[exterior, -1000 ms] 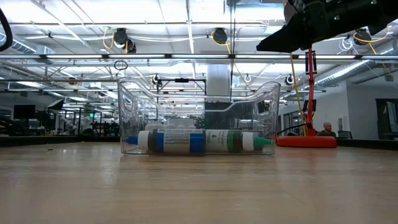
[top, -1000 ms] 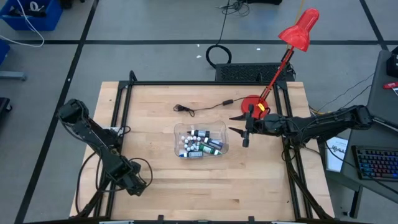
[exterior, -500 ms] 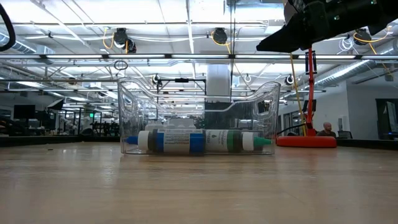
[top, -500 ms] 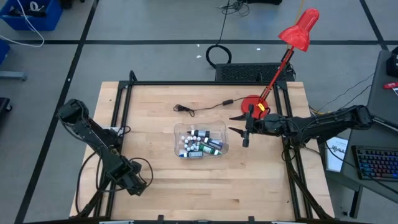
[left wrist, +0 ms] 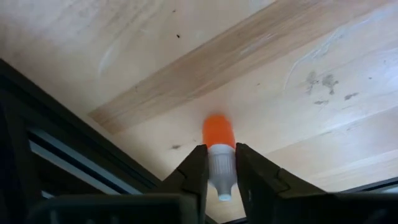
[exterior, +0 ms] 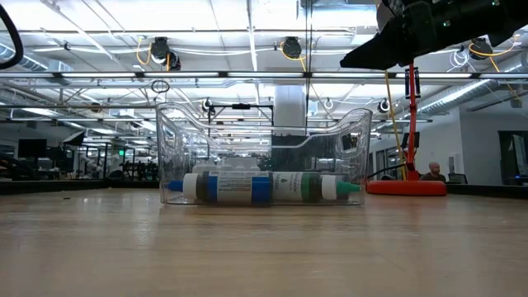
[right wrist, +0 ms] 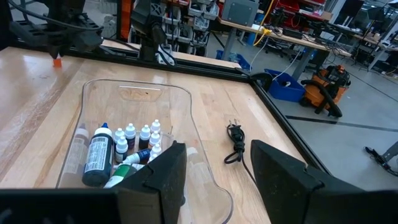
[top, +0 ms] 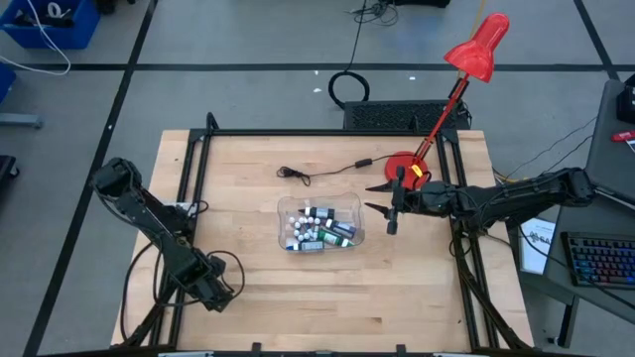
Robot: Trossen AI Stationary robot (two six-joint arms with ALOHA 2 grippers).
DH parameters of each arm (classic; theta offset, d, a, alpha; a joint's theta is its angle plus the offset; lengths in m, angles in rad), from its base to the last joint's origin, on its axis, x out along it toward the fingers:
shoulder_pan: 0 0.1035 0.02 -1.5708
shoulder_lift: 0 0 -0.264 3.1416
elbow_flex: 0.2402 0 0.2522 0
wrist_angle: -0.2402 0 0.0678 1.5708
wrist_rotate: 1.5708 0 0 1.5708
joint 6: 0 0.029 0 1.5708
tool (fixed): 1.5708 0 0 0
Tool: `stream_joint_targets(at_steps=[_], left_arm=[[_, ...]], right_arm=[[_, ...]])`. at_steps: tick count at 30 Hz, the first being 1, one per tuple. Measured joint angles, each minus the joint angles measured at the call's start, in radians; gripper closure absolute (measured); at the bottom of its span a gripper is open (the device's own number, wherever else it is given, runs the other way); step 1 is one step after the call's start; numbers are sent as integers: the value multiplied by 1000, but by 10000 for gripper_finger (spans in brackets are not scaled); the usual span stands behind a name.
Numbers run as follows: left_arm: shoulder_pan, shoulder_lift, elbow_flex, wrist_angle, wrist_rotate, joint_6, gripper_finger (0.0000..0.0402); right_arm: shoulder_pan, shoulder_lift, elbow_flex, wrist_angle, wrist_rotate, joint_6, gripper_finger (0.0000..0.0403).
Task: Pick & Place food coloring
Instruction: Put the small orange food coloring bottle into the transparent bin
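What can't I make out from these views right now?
- High view: the left gripper at the table's near-left corner is too small to show its orange bottle; the left wrist view shows it best, between the fingers.
- Low view: the tub hides all but the front bottles.
- Right gripper: the low view cuts off its arm at the top edge.

One tub (top: 320, 224), one orange bottle (left wrist: 218, 144)

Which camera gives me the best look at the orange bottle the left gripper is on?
Left wrist view: the orange bottle sits between the left gripper's fingers on the table. Right wrist view shows a far orange speck; the high and low views don't show it.
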Motion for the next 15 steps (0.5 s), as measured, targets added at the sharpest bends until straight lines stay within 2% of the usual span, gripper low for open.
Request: stream_joint_targets(at_steps=[3, 9, 15], left_arm=[[0, 0, 0, 0, 1, 22, 353], [30, 0, 0, -5, -8, 97, 356], [42, 0, 0, -14, -30, 138, 390]], right_arm=[[0, 0, 0, 0, 0, 0, 232], [0, 0, 0, 0, 0, 0, 232], [0, 0, 0, 1, 0, 1, 232]])
